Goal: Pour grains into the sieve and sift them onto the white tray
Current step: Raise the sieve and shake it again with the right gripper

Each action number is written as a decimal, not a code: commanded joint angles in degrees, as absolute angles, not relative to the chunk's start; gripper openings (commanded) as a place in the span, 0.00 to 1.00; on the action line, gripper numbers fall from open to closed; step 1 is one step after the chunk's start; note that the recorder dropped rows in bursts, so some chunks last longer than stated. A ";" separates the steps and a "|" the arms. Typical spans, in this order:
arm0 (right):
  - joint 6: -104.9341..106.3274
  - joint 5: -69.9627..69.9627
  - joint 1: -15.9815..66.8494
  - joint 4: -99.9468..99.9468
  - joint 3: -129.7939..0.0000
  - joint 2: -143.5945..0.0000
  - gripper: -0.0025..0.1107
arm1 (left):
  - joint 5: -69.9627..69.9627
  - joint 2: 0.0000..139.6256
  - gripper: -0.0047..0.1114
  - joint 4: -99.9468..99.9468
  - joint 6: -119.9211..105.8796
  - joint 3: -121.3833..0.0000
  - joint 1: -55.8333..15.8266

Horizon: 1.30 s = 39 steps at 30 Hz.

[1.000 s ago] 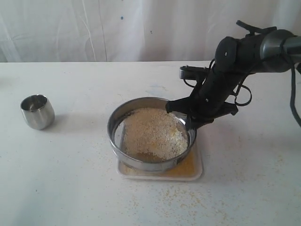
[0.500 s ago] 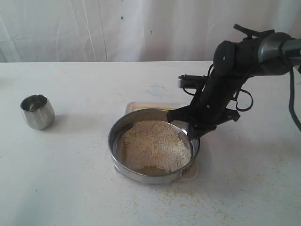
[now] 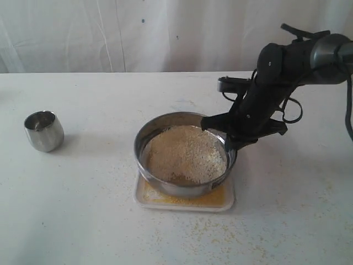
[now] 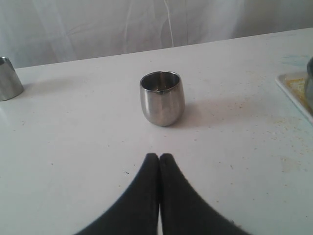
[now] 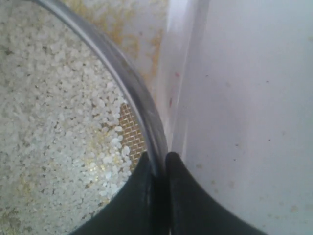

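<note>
Covering the mesh, the grains (image 3: pixel 185 153) lie heaped inside the sieve (image 3: pixel 165 186), which sits over the white tray (image 3: pixel 182 208) dusted with yellow powder (image 3: pixel 214 196). Right end effector (image 3: pixel 226 144) pinches the sieve's rim on its right side. Left end effector (image 4: pixel 159 160) is pressed together, empty, over the surface (image 3: pixel 83 215), facing a steel cup (image 4: pixel 162 98) well apart from the tray.

Place: a robot test room rather than a kitchen, from where I stand.
Backdrop: a white curtain (image 3: pixel 110 33) hangs in folds across the whole back.
Bench: a bare white table (image 3: pixel 71 221), marked and dusted with spilled grains (image 3: pixel 193 226).
Machine: a black robot arm (image 3: pixel 287 61) with loose cables.
Props: only two steel cups (image 3: pixel 43 131), a sieve (image 3: pixel 139 150) and a white tray (image 3: pixel 182 207).
</note>
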<state>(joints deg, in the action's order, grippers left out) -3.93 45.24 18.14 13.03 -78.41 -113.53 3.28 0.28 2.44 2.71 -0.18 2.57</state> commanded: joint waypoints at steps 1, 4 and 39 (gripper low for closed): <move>0.00 54.07 18.25 14.66 -79.21 -111.63 0.02 | 2.99 0.00 0.04 1.97 2.67 0.00 2.59; 0.71 44.28 17.55 14.26 -80.98 -111.63 0.02 | 2.99 0.00 0.04 1.97 2.67 0.00 2.59; -2.07 45.53 15.28 21.16 -83.45 -109.71 0.02 | 2.99 0.00 0.04 1.97 2.67 0.00 2.59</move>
<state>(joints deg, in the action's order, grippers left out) 0.51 43.04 16.00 18.65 -82.91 -110.66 3.28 0.28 2.44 2.71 -0.18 2.57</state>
